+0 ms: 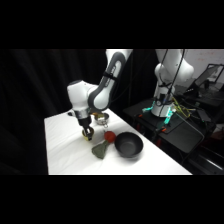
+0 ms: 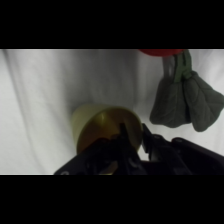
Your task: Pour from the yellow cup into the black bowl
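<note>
The bench [image 1: 65, 150] carries everything. The black bowl [image 1: 129, 145] waits well off to the gripper's side for the pour. The gripper [image 1: 88, 133] pinches the yellow cup [image 2: 102, 127] by its rim, one finger inside, likely ready for lifting.

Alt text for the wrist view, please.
The gripper is down at the yellow cup, which stands upright on the white table, its opening toward the camera. The dark green leaves of a toy vegetable lie beside it, a red object at the top edge.
</note>
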